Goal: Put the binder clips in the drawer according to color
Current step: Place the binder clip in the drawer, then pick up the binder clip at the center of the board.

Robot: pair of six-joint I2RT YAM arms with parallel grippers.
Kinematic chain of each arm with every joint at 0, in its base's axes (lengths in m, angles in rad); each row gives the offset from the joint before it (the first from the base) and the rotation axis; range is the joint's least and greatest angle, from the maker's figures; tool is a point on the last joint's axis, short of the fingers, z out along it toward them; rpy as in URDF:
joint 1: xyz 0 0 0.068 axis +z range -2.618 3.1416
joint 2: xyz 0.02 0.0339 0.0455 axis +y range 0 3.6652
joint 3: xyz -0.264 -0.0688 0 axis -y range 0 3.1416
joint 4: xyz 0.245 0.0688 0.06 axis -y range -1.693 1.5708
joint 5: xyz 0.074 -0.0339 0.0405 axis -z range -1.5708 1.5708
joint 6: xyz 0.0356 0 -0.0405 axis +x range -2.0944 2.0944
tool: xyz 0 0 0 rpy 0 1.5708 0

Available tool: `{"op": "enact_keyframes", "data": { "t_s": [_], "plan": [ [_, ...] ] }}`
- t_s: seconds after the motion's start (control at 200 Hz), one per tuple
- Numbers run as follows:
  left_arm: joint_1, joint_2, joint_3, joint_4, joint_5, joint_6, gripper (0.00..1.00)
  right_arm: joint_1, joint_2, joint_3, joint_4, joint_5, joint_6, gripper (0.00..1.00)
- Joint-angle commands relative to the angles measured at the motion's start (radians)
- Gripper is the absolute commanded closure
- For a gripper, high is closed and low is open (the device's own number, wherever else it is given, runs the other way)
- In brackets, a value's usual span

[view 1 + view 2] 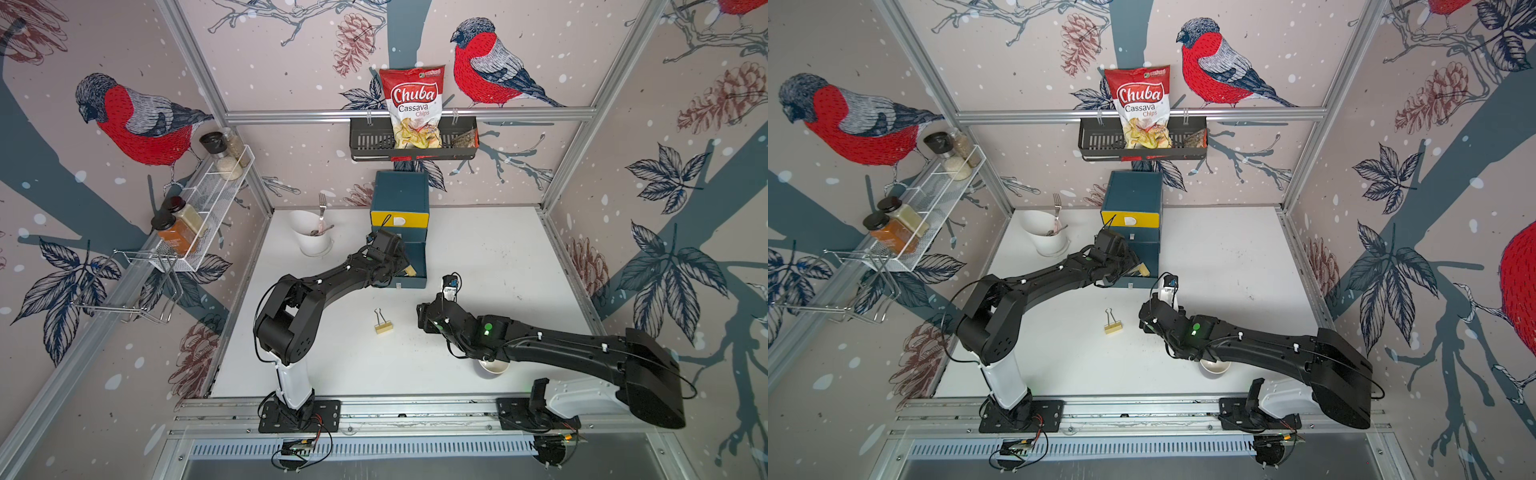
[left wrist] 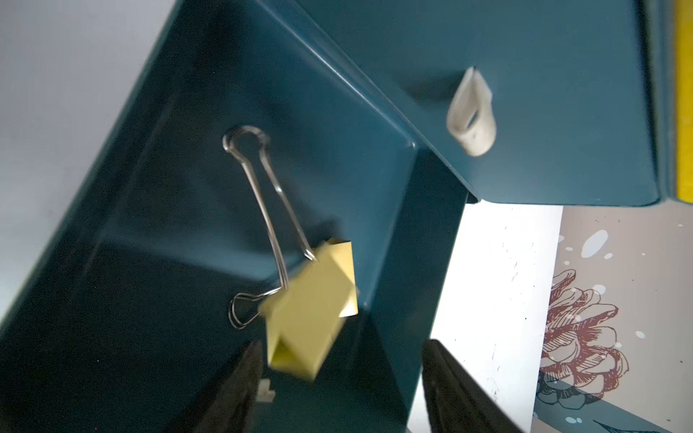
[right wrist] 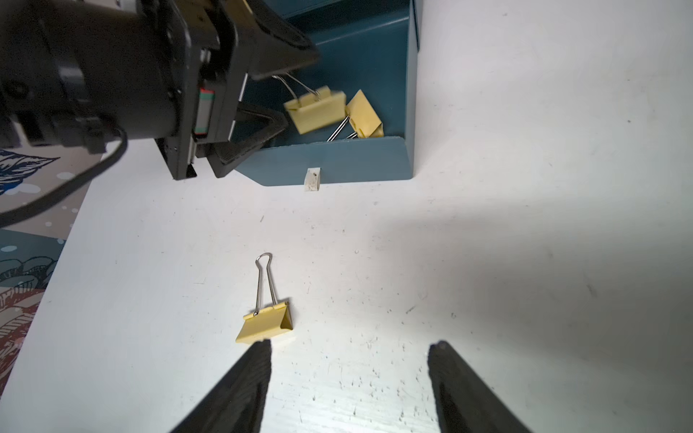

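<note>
The teal drawer chest [image 1: 401, 195] [image 1: 1133, 195] stands at the back of the table with its bottom drawer [image 3: 337, 161] pulled out. My left gripper [image 2: 343, 345] [image 3: 300, 90] hangs open over that drawer. A blurred yellow binder clip [image 2: 311, 311] [image 3: 315, 108] is just beyond its fingertips, touched by neither finger. A second yellow clip [image 3: 363, 114] lies inside the drawer. A third yellow clip [image 1: 384, 327] [image 1: 1113, 327] [image 3: 268, 326] lies on the table. My right gripper [image 3: 351, 343] [image 1: 426, 318] hovers open just right of it, holding nothing.
A white cup with a fork [image 1: 311, 237] stands left of the chest. A pale bowl [image 1: 492, 368] sits under my right arm. A black wall basket [image 1: 365, 141] holds a chips bag above the chest. A spice rack [image 1: 203, 208] hangs on the left wall.
</note>
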Motion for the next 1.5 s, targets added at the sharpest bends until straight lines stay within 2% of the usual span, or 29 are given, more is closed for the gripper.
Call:
{"op": "enact_keyframes", "data": {
  "t_s": [0.0,0.135,0.275,0.575,0.735,0.855,0.975,1.13,1.261,1.496],
  "plan": [
    [0.004,-0.034,0.021,-0.015,-0.008,0.003,0.21,-0.011,0.02,0.016,0.034,-0.043,-0.051,0.28],
    [0.004,-0.091,0.021,-0.03,-0.018,0.005,0.21,-0.01,0.05,0.044,0.028,-0.068,-0.092,0.27],
    [0.004,-0.234,-0.046,-0.04,-0.073,0.009,0.21,0.006,0.132,0.105,0.011,-0.105,-0.152,0.23],
    [0.007,-0.654,-0.375,-0.114,-0.162,0.002,0.2,0.068,0.414,0.32,-0.043,-0.197,-0.27,0.03],
    [0.007,-0.904,-0.585,-0.187,-0.194,-0.04,0.19,0.072,0.536,0.419,-0.097,-0.234,-0.299,0.02],
    [0.007,-1.045,-0.662,-0.267,-0.199,-0.059,0.18,0.071,0.614,0.461,-0.137,-0.23,-0.299,0.04],
    [0.008,-1.116,-0.693,-0.308,-0.171,-0.059,0.18,0.069,0.666,0.475,-0.153,-0.214,-0.294,0.06],
    [0.008,-1.178,-0.727,-0.331,-0.147,-0.078,0.19,0.067,0.703,0.483,-0.119,-0.242,-0.311,0.12],
    [0.007,-1.222,-0.766,-0.342,-0.138,-0.102,0.2,0.065,0.734,0.499,-0.127,-0.239,-0.303,0.21],
    [0.007,-1.234,-0.782,-0.351,-0.126,-0.107,0.2,0.068,0.72,0.493,-0.132,-0.237,-0.27,0.32]
  ]
}}
